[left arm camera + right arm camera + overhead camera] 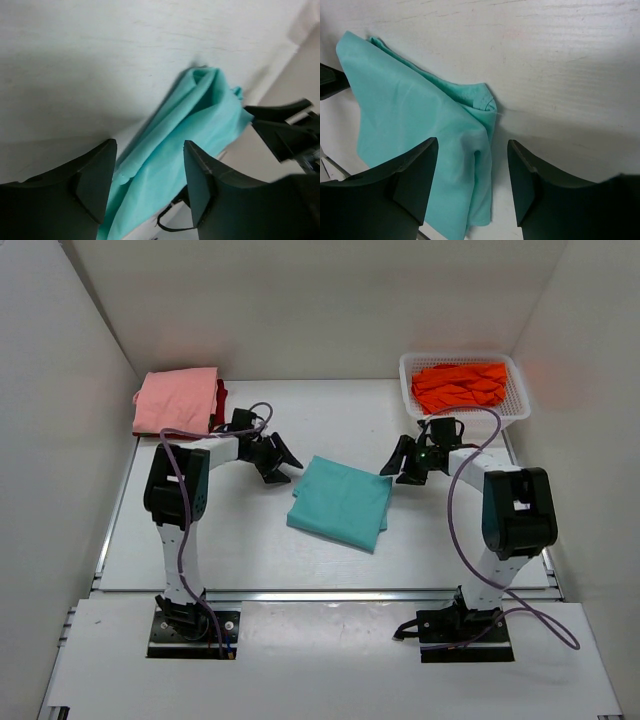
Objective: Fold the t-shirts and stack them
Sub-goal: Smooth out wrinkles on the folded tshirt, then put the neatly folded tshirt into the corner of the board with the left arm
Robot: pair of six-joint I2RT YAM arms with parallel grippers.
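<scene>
A folded teal t-shirt (341, 503) lies flat mid-table; it also shows in the left wrist view (165, 165) and the right wrist view (420, 135). My left gripper (283, 465) is open and empty just off its far left corner. My right gripper (398, 465) is open and empty just off its far right corner. A folded salmon pink t-shirt (176, 400) lies on a dark red t-shirt (220, 400) at the far left. An orange t-shirt (460, 386) sits crumpled in the white mesh basket (516, 395).
White walls enclose the table on the left, back and right. The basket stands at the far right corner. The table's near edge has a metal rail (320, 594) in front of the arm bases.
</scene>
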